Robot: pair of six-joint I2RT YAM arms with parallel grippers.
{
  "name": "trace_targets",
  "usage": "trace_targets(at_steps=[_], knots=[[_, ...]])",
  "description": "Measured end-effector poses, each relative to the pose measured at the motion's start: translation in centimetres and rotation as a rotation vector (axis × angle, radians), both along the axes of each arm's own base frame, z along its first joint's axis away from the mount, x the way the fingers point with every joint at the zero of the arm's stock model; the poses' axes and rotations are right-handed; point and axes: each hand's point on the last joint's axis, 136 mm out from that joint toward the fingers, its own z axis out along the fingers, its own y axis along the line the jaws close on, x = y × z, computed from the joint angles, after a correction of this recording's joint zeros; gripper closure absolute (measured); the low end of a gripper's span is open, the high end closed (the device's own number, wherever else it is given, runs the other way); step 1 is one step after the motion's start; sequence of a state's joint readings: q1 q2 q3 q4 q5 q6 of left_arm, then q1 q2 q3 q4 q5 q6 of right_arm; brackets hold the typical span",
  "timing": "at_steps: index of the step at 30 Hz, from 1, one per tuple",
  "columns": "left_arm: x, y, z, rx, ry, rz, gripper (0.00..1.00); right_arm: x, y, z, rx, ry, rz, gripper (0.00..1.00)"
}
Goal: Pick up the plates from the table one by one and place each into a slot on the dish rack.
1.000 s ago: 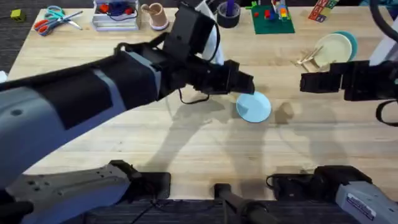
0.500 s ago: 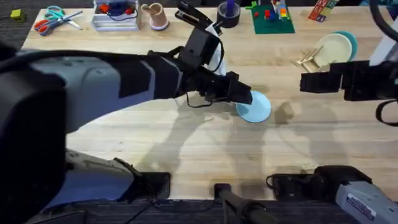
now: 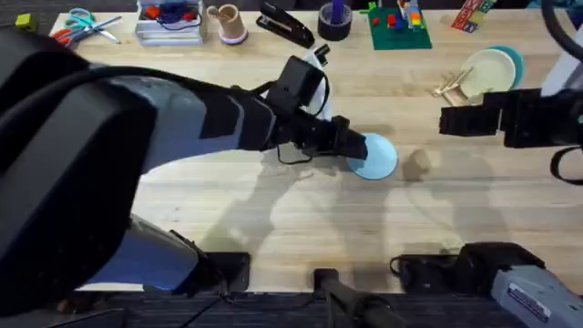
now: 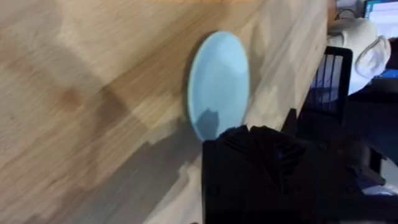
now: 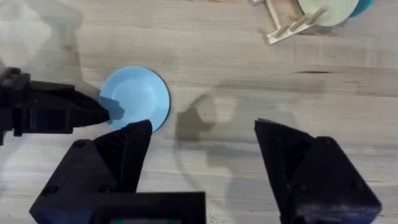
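The blue plate (image 3: 373, 156) lies flat on the table (image 3: 273, 210), just right of centre in the overhead frame. The left gripper (image 3: 353, 146) reaches in from the left, its tip at the plate's left rim; its fingers are closed. The right gripper (image 5: 202, 149) hovers at the right edge with fingers spread wide, holding nothing, the plate off to its left. Cream and teal plates (image 3: 492, 71) stand in the rack (image 3: 453, 85), upper right.
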State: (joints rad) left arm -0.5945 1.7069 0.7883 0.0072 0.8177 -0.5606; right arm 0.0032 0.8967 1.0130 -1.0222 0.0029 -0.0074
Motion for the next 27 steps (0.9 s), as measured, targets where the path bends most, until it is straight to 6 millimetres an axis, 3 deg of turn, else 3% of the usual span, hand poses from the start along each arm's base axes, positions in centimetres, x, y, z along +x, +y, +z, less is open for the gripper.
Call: trace_targets(at_steps=[14, 27], knots=[[0.5, -0.4, -2.8, 0.002, 0.01, -0.009, 0.959, 0.0, 0.0, 0.0, 0.0, 0.0, 0.0, 0.007], [0.2, -0.9, -3.2, -0.033, 0.043, -0.044, 0.959, 0.0, 0.0, 0.0, 0.0, 0.0, 0.0, 0.007]])
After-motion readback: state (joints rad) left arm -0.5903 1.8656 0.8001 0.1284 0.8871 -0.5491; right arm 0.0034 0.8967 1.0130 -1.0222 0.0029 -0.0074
